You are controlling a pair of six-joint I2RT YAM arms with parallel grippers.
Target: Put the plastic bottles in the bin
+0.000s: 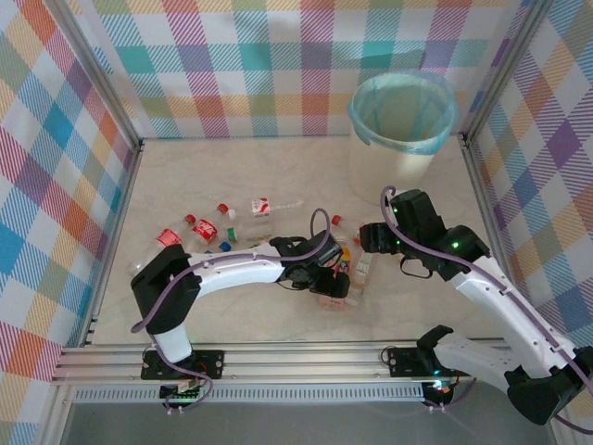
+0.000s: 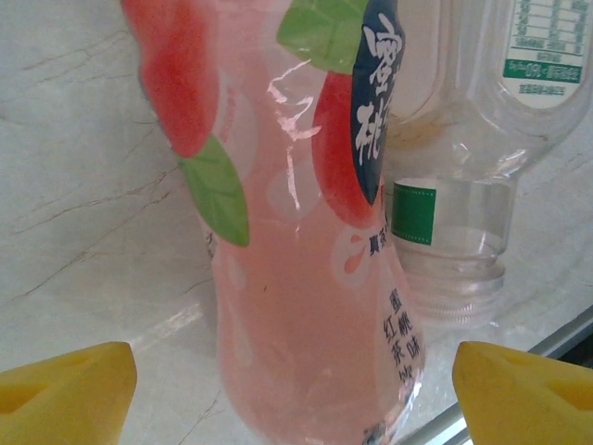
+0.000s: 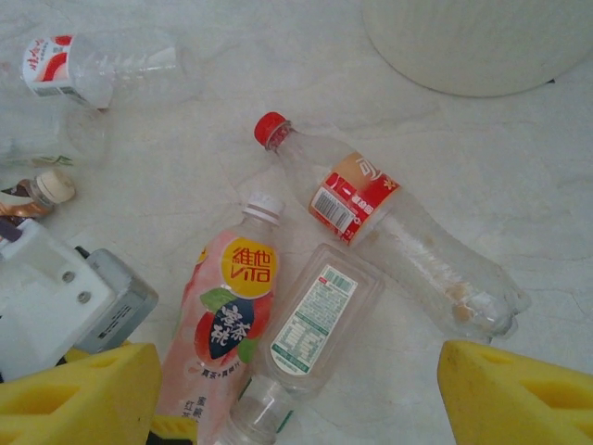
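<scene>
Straddling the pink bottle (image 2: 296, 232), the left gripper (image 2: 296, 389) stands open; the right gripper (image 3: 298, 394) hangs open above a red-labelled bottle (image 3: 357, 209). The blue-lined bin (image 1: 389, 167) stands far right.

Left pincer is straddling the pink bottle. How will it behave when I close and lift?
Likely slippery: the pink bottle has a glossy sleeve with glare. Lying on its side, round-bodied, it may roll if nudged. The clear bottle lies right beside it and could get dragged along. Whether it's full or empty I can't tell.
</scene>
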